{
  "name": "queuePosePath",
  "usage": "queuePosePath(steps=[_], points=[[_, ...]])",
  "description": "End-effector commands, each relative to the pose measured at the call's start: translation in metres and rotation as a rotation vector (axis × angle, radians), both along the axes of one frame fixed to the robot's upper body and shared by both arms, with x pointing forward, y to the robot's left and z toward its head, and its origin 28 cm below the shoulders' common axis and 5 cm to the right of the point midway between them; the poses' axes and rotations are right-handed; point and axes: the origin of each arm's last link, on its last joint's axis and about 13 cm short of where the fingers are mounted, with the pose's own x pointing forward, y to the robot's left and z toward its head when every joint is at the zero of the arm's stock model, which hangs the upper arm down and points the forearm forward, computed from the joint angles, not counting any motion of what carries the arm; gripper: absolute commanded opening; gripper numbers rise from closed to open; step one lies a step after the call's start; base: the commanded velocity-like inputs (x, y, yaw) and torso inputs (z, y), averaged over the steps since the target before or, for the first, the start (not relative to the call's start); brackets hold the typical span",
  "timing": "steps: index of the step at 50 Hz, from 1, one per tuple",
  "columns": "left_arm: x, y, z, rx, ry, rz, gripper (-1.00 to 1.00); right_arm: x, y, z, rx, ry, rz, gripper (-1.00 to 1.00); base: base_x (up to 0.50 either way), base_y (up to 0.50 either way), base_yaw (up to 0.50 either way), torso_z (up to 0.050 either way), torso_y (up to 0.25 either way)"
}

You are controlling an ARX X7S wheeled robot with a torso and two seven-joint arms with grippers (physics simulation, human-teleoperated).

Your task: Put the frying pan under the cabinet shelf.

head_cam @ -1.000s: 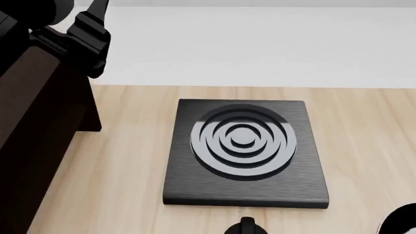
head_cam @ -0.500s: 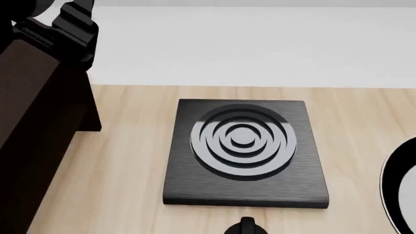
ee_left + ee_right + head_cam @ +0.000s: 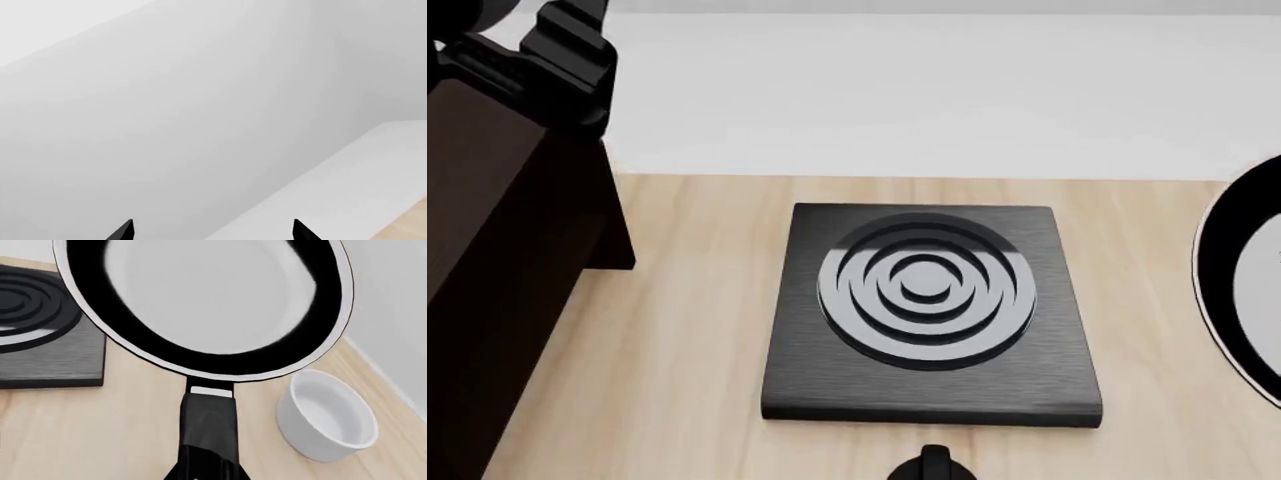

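The frying pan (image 3: 200, 295) is round and black with a thin light rim and a pale glossy inside. It hangs above the wooden table, and its long black handle (image 3: 208, 425) runs back into my right gripper (image 3: 205, 474), which is shut on it. In the head view only the pan's left edge (image 3: 1217, 290) shows, at the far right. The dark brown cabinet shelf (image 3: 494, 300) fills the left side. Part of my left arm (image 3: 561, 60) sits above the cabinet's top. My left gripper (image 3: 212, 232) is open, facing a blank pale wall with nothing between its fingertips.
A black square plate (image 3: 814, 390) with concentric rings lies mid-table between cabinet and pan. A white cylindrical pot (image 3: 327, 415) stands on the table (image 3: 694, 350) beside the pan's handle. A small black knob (image 3: 932, 465) shows at the near edge.
The pan has come up into the head view at the right edge and now shows much larger and higher. My left arm has shifted slightly left above the cabinet.
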Motion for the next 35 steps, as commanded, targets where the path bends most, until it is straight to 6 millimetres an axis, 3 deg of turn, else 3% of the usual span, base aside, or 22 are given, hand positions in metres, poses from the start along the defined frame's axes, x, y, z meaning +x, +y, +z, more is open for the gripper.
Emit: queuePosePath(steps=[1, 14, 35], points=[[-0.002, 0.001, 0.002, -0.002, -0.005, 0.005, 1.0, 0.01, -0.003, 0.03, -0.1, -0.087, -0.02, -1.0, 0.0, 0.0, 0.0, 0.0, 0.0], [-0.006, 0.003, 0.008, -0.006, -0.024, 0.008, 1.0, 0.015, 0.009, 0.054, -0.141, -0.122, 0.017, -1.0, 0.0, 0.0, 0.0, 0.001, 0.002], [-0.008, 0.005, 0.008, -0.01, -0.031, 0.013, 1.0, 0.028, 0.016, 0.075, -0.207, -0.14, 0.082, -1.0, 0.0, 0.0, 0.0, 0.0, 0.001]])
